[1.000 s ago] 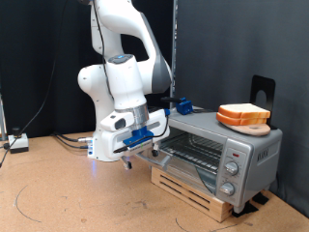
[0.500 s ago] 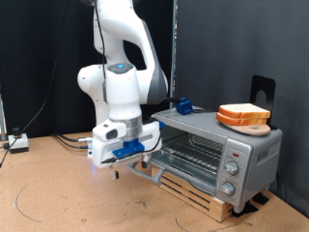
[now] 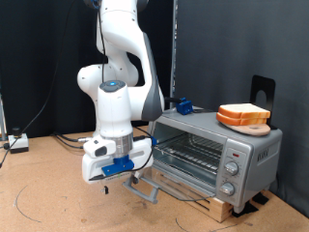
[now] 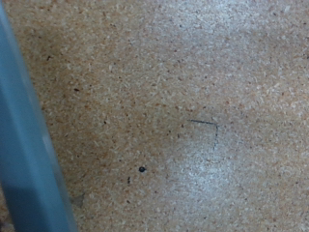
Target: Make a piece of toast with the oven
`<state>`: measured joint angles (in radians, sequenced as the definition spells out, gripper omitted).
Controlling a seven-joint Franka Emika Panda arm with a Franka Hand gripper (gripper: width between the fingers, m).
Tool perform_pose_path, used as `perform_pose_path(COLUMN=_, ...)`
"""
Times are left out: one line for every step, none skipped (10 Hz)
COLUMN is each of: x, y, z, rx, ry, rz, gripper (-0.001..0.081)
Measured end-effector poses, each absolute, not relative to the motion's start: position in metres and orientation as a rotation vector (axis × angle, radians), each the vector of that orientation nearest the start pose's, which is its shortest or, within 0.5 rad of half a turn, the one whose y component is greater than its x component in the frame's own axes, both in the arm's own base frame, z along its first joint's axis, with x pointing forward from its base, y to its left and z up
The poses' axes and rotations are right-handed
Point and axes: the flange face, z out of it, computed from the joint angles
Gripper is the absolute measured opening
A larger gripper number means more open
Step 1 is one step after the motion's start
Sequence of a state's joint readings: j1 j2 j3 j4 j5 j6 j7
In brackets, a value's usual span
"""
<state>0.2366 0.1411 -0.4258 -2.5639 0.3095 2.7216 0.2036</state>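
The silver oven (image 3: 217, 155) stands on a wooden pallet at the exterior view's right. Its glass door (image 3: 147, 184) hangs open, swung down and out, and the wire rack (image 3: 188, 150) shows inside. The piece of toast (image 3: 243, 112) lies on a wooden board on the oven's roof, stacked with a second slice. My gripper (image 3: 104, 186) hangs low over the floor just left of the lowered door, its fingers pointing down. Nothing shows between them. The wrist view holds only brown floor (image 4: 183, 106) and a blurred blue-grey bar (image 4: 24, 145) along one edge.
The oven has two knobs (image 3: 232, 166) on its right front. A blue object (image 3: 182, 106) sits at the back of the oven roof. A black stand (image 3: 263, 92) rises behind the toast. Cables and a white box (image 3: 17, 142) lie at the far left.
My gripper has swung down and to the left from the top of the oven front, and the door has come down with it, from partly open to wide open.
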Motion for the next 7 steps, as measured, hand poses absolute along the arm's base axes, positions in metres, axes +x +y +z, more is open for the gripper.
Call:
perform_pose_path(x=0.444, y=-0.101, z=0.215, rx=-2.902, ry=1.015, rz=-0.044, gripper=0.0804)
perform_pose_path(x=0.446, y=-0.101, z=0.209, rx=-2.913, ry=1.017, rz=-0.046, gripper=0.0804)
perform_pose_path(x=0.446, y=-0.103, z=0.202, rx=-2.928, ry=1.022, rz=-0.056, gripper=0.0804)
perform_pose_path(x=0.445, y=-0.106, z=0.196, rx=-2.940, ry=1.029, rz=-0.060, gripper=0.0804)
perform_pose_path(x=0.443, y=-0.111, z=0.189, rx=-2.951, ry=1.046, rz=-0.058, gripper=0.0804)
perform_pose_path(x=0.441, y=-0.119, z=0.184, rx=-2.955, ry=1.072, rz=-0.045, gripper=0.0804)
perform_pose_path(x=0.439, y=-0.128, z=0.181, rx=-2.959, ry=1.088, rz=-0.051, gripper=0.0804)
